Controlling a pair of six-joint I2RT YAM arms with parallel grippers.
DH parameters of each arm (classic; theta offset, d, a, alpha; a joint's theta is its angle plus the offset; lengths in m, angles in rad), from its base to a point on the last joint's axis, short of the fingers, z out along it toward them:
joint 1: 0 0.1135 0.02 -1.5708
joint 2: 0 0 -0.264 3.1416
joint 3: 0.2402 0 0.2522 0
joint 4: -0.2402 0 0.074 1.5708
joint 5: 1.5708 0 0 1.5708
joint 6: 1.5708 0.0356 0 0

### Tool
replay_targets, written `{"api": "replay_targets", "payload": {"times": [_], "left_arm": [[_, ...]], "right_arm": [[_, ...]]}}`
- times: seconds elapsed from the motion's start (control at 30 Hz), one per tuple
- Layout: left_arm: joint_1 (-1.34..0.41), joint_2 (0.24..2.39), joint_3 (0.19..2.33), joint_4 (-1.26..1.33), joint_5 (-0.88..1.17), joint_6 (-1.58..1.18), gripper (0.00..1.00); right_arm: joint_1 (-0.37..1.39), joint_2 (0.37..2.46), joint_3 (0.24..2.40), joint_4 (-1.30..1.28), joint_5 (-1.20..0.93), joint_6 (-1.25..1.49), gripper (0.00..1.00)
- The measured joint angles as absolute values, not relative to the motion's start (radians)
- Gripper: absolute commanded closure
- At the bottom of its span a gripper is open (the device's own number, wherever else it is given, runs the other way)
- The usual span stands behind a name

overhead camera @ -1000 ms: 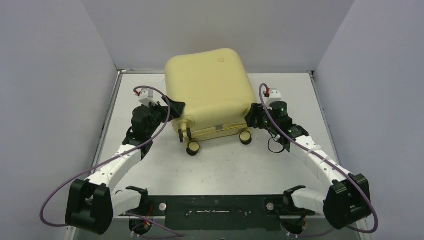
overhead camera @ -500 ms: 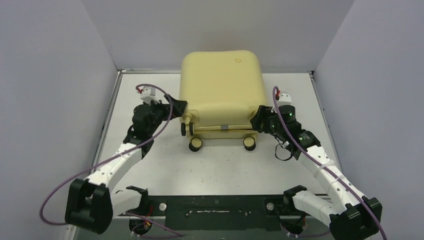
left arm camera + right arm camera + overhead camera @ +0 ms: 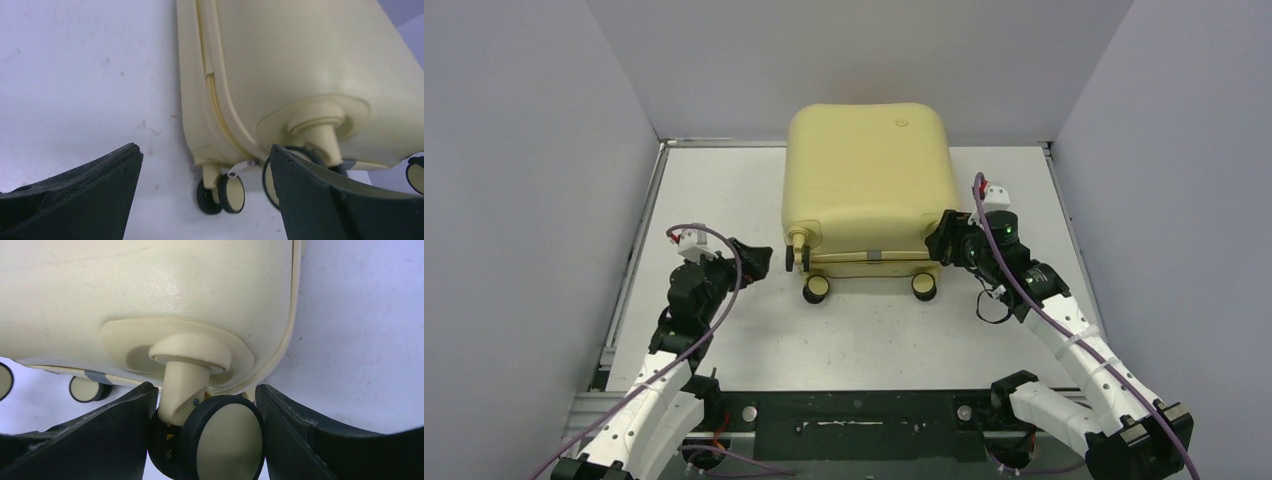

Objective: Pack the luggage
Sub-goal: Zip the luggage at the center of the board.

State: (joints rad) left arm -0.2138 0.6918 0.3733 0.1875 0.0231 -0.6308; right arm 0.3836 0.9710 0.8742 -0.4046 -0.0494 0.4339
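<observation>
Item one, the luggage [image 3: 867, 180]: pale yellow hard shell, closed, lying flat at the rear centre of the desk [image 3: 864, 340], wheel end toward my bases. Its inside is hidden by the shut shell, and both wrist views cut off its far end. Item two, lower wheels [image 3: 815, 289]: a pair resting on the desk at the near edge of the case. Item three, upper left wheel [image 3: 796, 255]: on its stem at the near-left corner; in the left wrist view it is half covered by one of my left fingers [image 3: 340, 205]. Item four, my left jaws: spread wide, holding nothing, just beside that corner; whether that finger touches the wheel I cannot tell. Item five, upper right wheel [image 3: 225, 440]: black tyre, cream hub, hidden behind my wrist from above. Item six, my right jaws: pinching that wheel, one of my right fingers [image 3: 90, 440] against its stem side, the other against the tyre. Item seven, a small pale tab [image 3: 240, 167] by the seam, too small to make out. Item eight, grey patch [image 3: 876, 254] on the near edge, nature unclear.
</observation>
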Motion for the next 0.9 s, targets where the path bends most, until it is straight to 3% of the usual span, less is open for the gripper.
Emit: {"api": "replay_targets", "payload": {"times": [0.23,0.37,0.47,0.67,0.9], "left_arm": [[-0.339,0.663,0.313,0.028,-0.032,-0.74,0.03],[-0.447,0.617,0.287,0.065,-0.112,-0.726,0.17],[-0.514,0.616,0.219,0.149,-0.157,-0.694,0.24],[-0.628,0.764,0.03,0.436,-0.202,-0.607,0.24],[-0.635,0.987,0.022,0.78,-0.198,-0.435,0.27]], "right_arm": [[0.379,0.952,0.804,-0.387,-0.026,0.45,1.0],[0.381,0.94,0.8,-0.37,-0.02,0.458,1.0],[0.382,0.934,0.784,-0.35,-0.015,0.46,1.0],[0.395,0.933,0.753,-0.33,0.003,0.462,1.0],[0.418,0.921,0.751,-0.323,0.018,0.462,1.0]]}}
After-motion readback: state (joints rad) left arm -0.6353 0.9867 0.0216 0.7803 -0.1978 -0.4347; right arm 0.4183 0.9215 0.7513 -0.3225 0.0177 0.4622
